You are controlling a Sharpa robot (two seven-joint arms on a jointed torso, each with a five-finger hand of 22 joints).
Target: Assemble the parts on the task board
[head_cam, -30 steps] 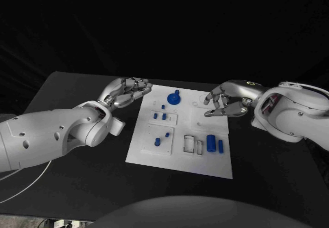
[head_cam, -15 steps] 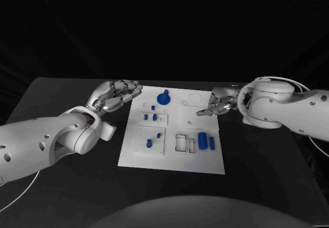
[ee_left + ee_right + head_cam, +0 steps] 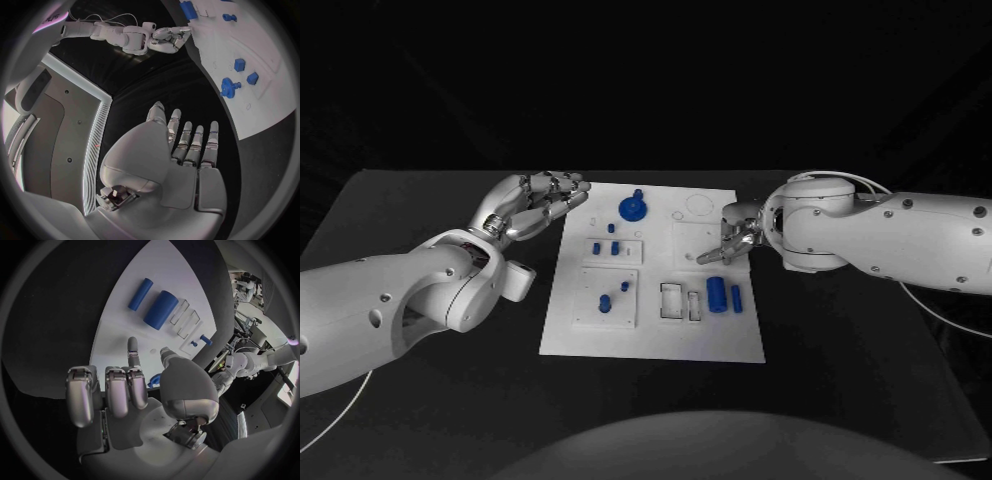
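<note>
The board (image 3: 653,330) lies mid-desk (image 3: 430,400), its near end bare. Past that, two blue cylinders (image 3: 715,294) lie side by side to the right of the two empty recesses, with small pegs (image 3: 604,303) in the left block. This looks like the reach before a pick: no part is held yet. The right hand (image 3: 728,243) hangs over the board's right edge, just beyond the cylinders, most fingers (image 3: 119,390) curled in, one pointing out, gripping nothing. Next it likely must spread its fingers and settle on a part. Farther off, the left hand (image 3: 528,207) hovers open beside the board's far left corner, near the gear (image 3: 633,208). Since the earlier frames the right hand has come nearer along that edge; the left has barely moved.
</note>
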